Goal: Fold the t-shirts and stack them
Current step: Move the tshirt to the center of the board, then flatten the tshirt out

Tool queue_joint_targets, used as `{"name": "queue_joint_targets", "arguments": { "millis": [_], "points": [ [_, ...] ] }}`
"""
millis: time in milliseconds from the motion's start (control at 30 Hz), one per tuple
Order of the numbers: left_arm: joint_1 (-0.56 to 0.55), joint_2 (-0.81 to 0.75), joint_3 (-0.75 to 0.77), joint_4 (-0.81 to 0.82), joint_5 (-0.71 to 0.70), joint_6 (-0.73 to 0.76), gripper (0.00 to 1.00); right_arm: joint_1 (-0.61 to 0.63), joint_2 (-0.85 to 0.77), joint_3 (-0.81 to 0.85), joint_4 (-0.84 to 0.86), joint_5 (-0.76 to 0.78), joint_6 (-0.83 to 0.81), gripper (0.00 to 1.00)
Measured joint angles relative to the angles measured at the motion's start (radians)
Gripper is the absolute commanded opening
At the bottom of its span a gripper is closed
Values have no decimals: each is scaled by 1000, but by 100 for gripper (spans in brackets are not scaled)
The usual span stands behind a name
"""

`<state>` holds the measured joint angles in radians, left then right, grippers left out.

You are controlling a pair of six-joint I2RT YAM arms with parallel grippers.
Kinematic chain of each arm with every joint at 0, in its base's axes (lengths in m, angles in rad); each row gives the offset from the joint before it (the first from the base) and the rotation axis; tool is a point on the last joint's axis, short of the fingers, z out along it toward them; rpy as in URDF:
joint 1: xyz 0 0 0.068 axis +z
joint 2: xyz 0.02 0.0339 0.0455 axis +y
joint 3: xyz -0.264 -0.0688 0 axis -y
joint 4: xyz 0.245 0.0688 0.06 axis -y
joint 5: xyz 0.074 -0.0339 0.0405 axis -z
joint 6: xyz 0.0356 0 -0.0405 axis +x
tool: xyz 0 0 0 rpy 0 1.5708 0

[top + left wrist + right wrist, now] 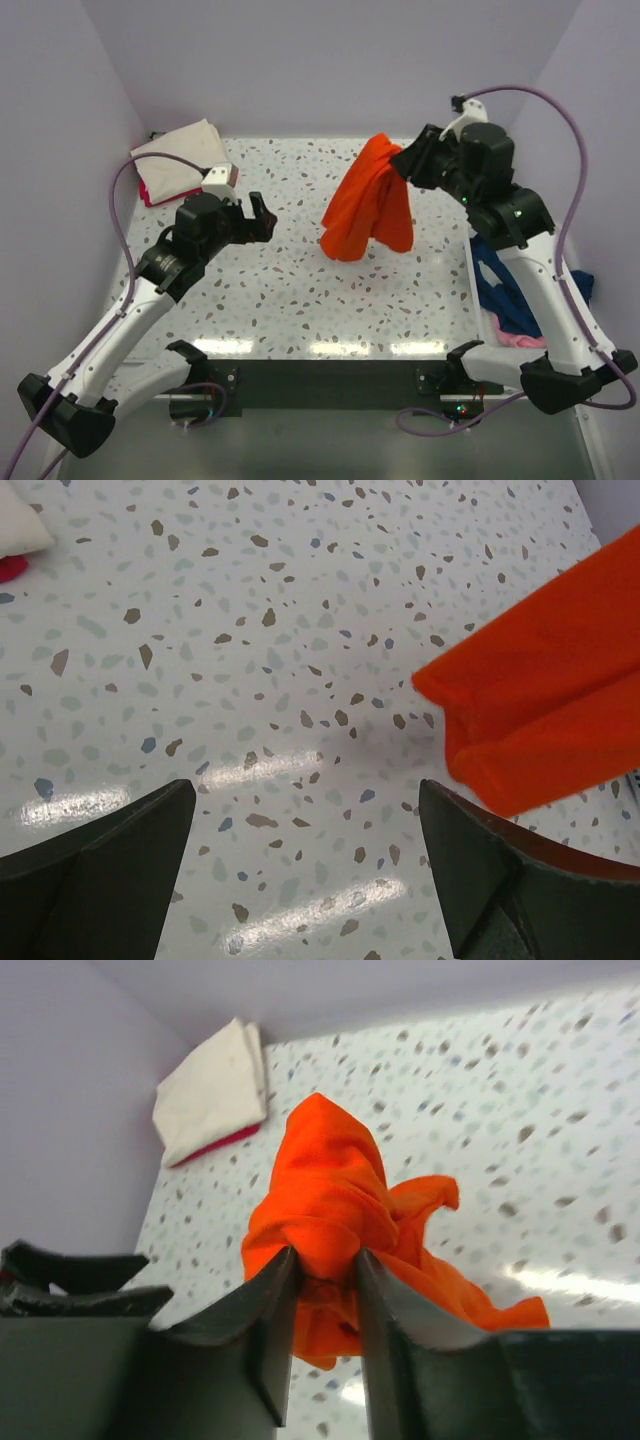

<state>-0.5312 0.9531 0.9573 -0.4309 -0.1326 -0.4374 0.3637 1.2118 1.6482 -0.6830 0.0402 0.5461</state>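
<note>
My right gripper (405,160) is shut on an orange t-shirt (370,200) and holds it bunched and hanging above the table's far middle; the pinched fold shows between my fingers in the right wrist view (325,1210). My left gripper (262,217) is open and empty, left of the hanging shirt and above the speckled table (290,280). The shirt's lower edge (550,700) shows at the right of the left wrist view. A folded stack, a cream shirt (185,150) on a red one (158,194), lies in the far left corner.
A pile of unfolded shirts, blue (505,290) and pink (520,340), lies at the table's right edge under my right arm. Lilac walls close in the back and both sides.
</note>
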Motion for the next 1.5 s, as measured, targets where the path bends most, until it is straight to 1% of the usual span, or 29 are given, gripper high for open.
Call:
{"name": "queue_joint_targets", "arguments": {
  "millis": [33, 67, 100, 200, 300, 367, 400, 433, 500, 567, 667, 733, 833, 900, 933, 967, 1033, 1067, 1100, 1133, 1167, 1200, 1267, 1333, 1400, 1500],
  "points": [
    [16, -7, 0, 0, 2, -4, 99, 51, -1, -34, 17, 5, 4, 56],
    [28, -11, -1, 0, 6, -9, 99, 91, 0, -74, 30, 5, 9, 62],
    [34, -13, -3, 3, 13, -16, 99, 119, 2, -127, 48, 3, 3, 66],
    [36, -5, -31, 12, 44, -30, 98, 146, 18, -291, 68, 3, 4, 66],
    [36, 18, -107, 39, 96, -61, 91, 142, 46, -455, 69, 18, 15, 65],
    [35, 32, -191, 71, 146, -85, 86, 141, 48, -547, 71, 25, 26, 63],
    [35, 35, -231, 81, 170, -98, 85, 142, 47, -595, 70, 27, 33, 58],
    [32, 39, -280, 92, 194, -111, 84, 145, 43, -642, 78, 29, 42, 57],
    [13, 45, -367, 106, 219, -138, 83, 156, 28, -736, 108, 29, 65, 57],
    [-26, 60, -421, 113, 227, -161, 82, 185, 20, -824, 132, 30, 93, 57],
    [-90, 95, -474, 138, 237, -200, 82, 259, 41, -900, 160, 38, 130, 58],
    [-106, 111, -498, 160, 238, -216, 82, 308, 76, -920, 188, 48, 154, 59],
    [-112, 144, -511, 185, 233, -235, 82, 340, 133, -927, 237, 72, 179, 61],
    [-113, 163, -511, 204, 229, -240, 79, 342, 154, -931, 258, 98, 190, 61],
    [-113, 172, -510, 210, 223, -243, 77, 342, 159, -931, 265, 111, 193, 61],
    [-113, 181, -510, 214, 216, -246, 72, 342, 163, -931, 270, 126, 195, 61],
    [-113, 195, -502, 216, 198, -257, 65, 342, 173, -930, 284, 160, 195, 57],
    [-114, 208, -495, 216, 184, -261, 58, 342, 183, -929, 290, 178, 195, 52],
    [-114, 221, -487, 214, 165, -264, 53, 342, 194, -928, 295, 190, 194, 35],
    [-114, 234, -478, 211, 146, -267, 45, 342, 212, -922, 297, 209, 190, 22],
    [-113, 244, -469, 205, 130, -269, 30, 342, 228, -915, 299, 217, 184, 10],
    [-111, 255, -457, 201, 111, -275, 24, 340, 251, -901, 300, 232, 180, 0],
    [-94, 274, -422, 182, 83, -268, 15, 330, 295, -860, 292, 253, 169, 0],
    [-43, 287, -375, 161, 76, -256, 9, 307, 317, -818, 278, 266, 154, 0],
    [37, 291, -324, 143, 74, -239, 8, 245, 319, -772, 269, 267, 122, 0],
    [150, 292, -235, 113, 57, -212, 5, 109, 318, -680, 249, 271, 79, 0]
  ]
}}
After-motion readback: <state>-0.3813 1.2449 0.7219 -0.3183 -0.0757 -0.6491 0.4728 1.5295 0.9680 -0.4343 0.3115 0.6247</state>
